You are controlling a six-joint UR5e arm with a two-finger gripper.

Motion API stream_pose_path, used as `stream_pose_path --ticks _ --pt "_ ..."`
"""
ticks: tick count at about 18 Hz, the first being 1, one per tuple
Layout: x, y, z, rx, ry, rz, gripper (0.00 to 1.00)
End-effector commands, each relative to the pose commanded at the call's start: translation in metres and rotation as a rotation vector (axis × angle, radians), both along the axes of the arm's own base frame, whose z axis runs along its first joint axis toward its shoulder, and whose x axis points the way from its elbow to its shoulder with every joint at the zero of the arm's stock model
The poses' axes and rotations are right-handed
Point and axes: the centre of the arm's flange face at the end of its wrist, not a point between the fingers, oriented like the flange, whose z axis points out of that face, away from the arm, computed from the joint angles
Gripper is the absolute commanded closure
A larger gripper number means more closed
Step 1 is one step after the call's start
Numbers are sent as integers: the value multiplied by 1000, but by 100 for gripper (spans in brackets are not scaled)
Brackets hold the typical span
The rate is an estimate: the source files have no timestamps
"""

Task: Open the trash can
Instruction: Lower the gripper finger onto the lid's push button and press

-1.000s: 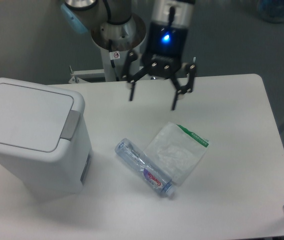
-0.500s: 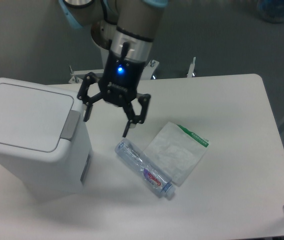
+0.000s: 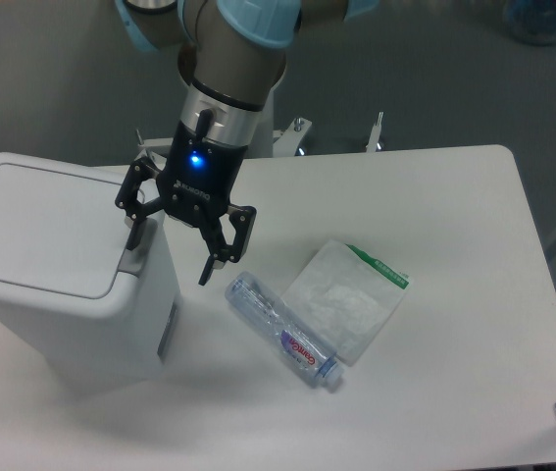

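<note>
Plastic bottle [image 3: 282, 331], clear bag [image 3: 348, 298] beside trash can [image 3: 52, 265].

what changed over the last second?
The gripper swung left and down from over the table's back edge to the trash can; jaws open, one finger now at the grey push tab, nothing grasped. Lid closed as before; bottle and plastic bag unmoved.
</note>
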Motion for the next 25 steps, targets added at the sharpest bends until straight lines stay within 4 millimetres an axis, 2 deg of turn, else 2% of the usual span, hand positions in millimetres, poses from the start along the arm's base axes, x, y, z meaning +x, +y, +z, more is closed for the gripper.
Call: stream_pose_path --ticks 12,25 --pt "-11 -5 -6 -7 1 11 0" --pt "-8 -6 -18 -23 -13 11 0"
